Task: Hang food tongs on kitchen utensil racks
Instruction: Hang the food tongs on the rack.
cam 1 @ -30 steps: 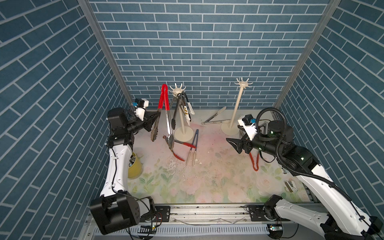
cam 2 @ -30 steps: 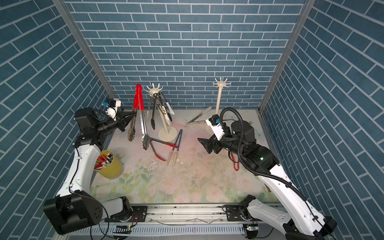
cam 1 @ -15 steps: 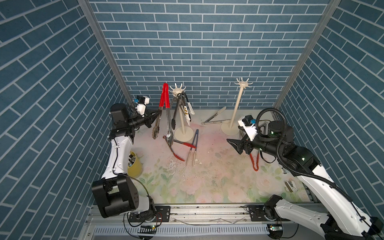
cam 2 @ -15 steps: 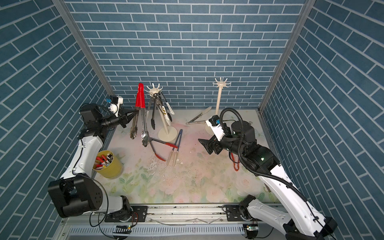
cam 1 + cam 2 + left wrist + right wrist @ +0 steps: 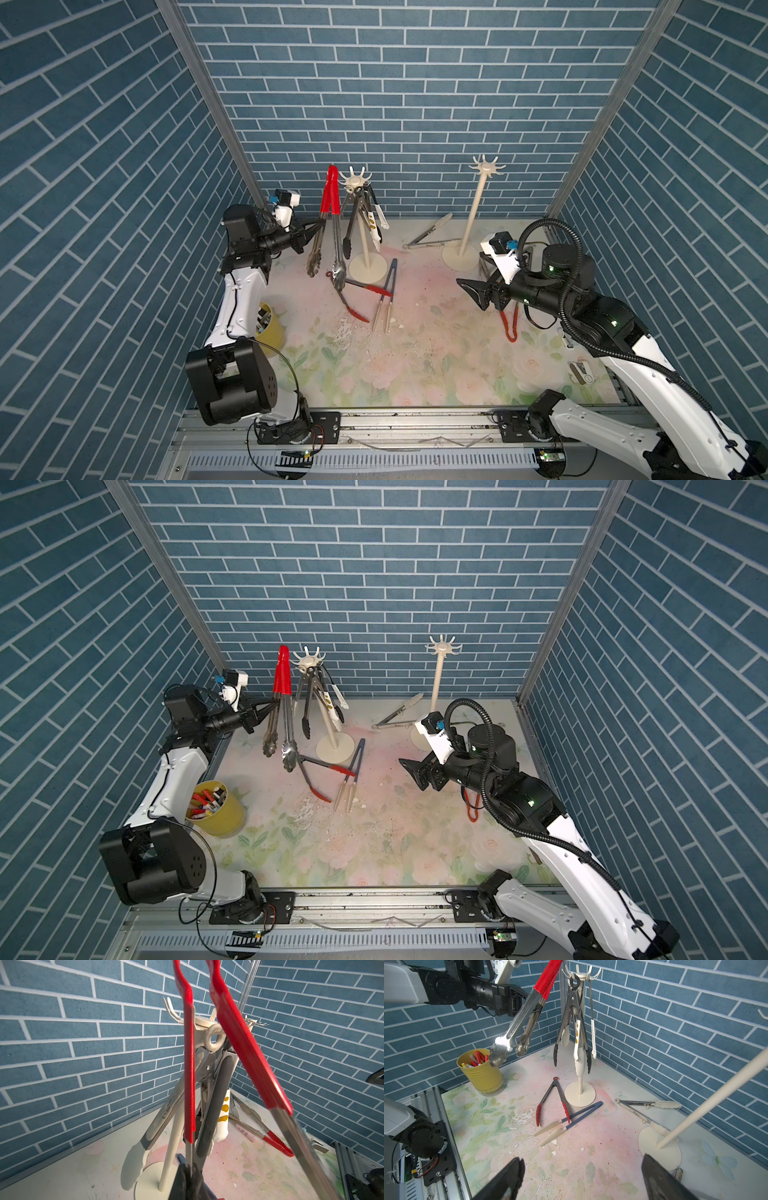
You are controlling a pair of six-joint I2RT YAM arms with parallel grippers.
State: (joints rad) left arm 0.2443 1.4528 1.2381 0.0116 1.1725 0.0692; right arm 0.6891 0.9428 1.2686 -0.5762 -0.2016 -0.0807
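Your left gripper (image 5: 311, 230) clamps one steel arm of the red-handled tongs (image 5: 330, 199), held upright with the hinge just beside and above the hooks of the rack (image 5: 354, 181) toward the tabletop's far left corner; your right gripper (image 5: 473, 291) hovers well apart, spread and empty.

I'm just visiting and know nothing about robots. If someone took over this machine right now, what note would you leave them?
The left gripper is shut on one arm of the red-handled tongs, held hinge end up beside the left rack, apparently not hooked.
The right gripper is open and empty, above the table near the right rack.
Done: several tongs hang on the left rack; none on the right rack.
Left: hook the red-handled tongs, then hang the four lying on the table: red-tipped tongs, blue tongs, cream-tipped tongs, and orange tongs under the right arm.
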